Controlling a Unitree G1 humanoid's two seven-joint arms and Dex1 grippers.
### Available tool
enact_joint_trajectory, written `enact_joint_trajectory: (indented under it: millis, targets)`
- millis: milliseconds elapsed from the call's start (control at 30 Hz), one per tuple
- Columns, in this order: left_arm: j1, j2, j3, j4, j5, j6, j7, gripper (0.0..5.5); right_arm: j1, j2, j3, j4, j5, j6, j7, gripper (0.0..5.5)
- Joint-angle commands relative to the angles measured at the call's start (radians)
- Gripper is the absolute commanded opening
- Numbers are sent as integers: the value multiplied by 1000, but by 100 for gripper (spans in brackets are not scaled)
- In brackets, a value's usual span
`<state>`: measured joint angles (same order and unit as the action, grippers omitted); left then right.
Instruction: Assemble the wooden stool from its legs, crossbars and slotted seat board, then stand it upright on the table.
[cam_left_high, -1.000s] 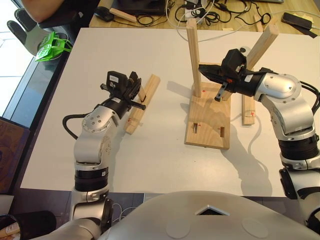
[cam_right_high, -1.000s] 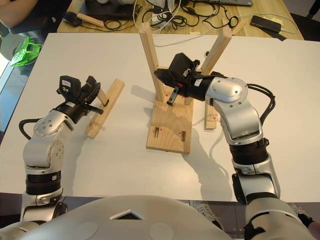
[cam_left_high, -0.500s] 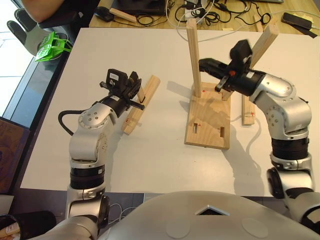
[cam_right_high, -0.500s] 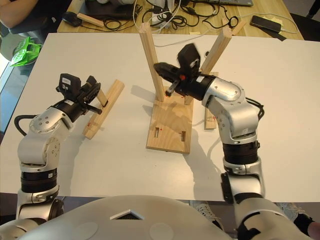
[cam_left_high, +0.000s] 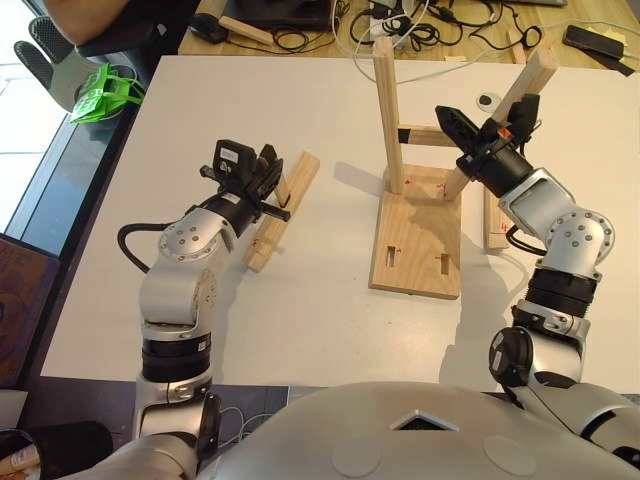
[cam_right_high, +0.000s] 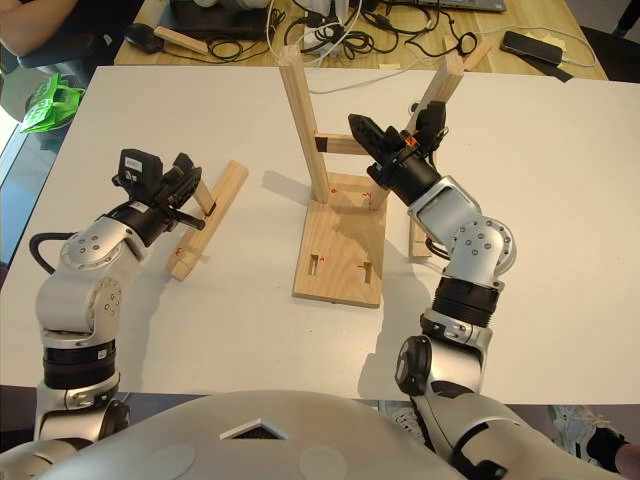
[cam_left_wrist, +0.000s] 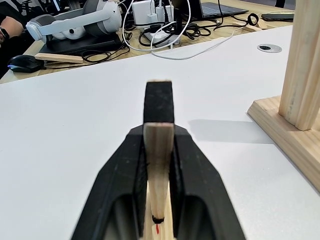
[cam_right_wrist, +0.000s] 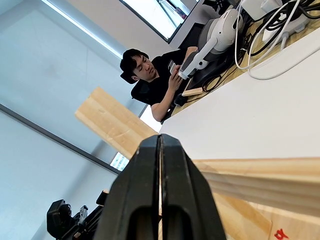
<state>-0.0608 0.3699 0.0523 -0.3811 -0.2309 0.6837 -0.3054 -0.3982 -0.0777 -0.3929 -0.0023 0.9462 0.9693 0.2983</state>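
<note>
**A:** So, what could go wrong on this desk (cam_left_high: 300, 330)?

**B:** Take the biggest thing first. The seat board (cam_left_high: 425, 225) lies flat with its slots facing up, and as far as I can judge nothing pins it down. A hard shove on anything standing in it could slide or tip the board.

**A:** And the legs?

**B:** The upright leg (cam_left_high: 386, 100) stands at the board's far left corner. The tilted leg (cam_left_high: 525, 85) rises from the far right corner and leans away from the board, so I'd say it's the likelier one to jam or fall out. The crossbar (cam_left_high: 425, 136) runs from the upright leg toward it, above the board's far edge. I can't tell whether its free end is seated, and if it isn't, it could drop.

**A:** The tools?

**B:** The right tool (cam_left_high: 445, 114) is at the crossbar's free end, with its fingers pressed together and nothing visible between them. Pressing off-line there could twist the joint. The left tool (cam_left_high: 280, 200), well to the left of the board, is clamped on a loose bar (cam_left_high: 298, 175). That bar could pivot in the grip when it's lifted. A second bar (cam_left_high: 495, 228) lies just right of the board.

**A:** Any containers?

**B:** Only the board's slots. The far two take the legs, while the near left slot (cam_left_high: 391, 252) and the near right slot (cam_left_high: 443, 263) have nothing in them.
</note>
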Motion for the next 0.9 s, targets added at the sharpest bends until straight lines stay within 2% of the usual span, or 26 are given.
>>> enact_joint_trajectory:
  millis: [33, 467, 600, 767, 900]
  targets:
    - [-3, -20, 14, 3, -13, 2, 9, 104, -23, -15, 21, 8, 11, 12, -4, 0]
    - [-115, -15, 40, -63, 1, -46, 56, 289, -26, -27, 33, 15, 23, 4, -10, 0]
    - [-244, -4, 84, -44, 6, -39, 94, 294, -25, -28, 41, 13, 25, 9, -7, 0]
    - [-517, 7, 180, 45, -65, 38, 119, 294, -25, -29, 53, 13, 24, 8, -3, 0]
    - [-424, -34, 142, 120, -68, 126, 134, 294, -31, -32, 74, 9, 8, -1, 2, 0]
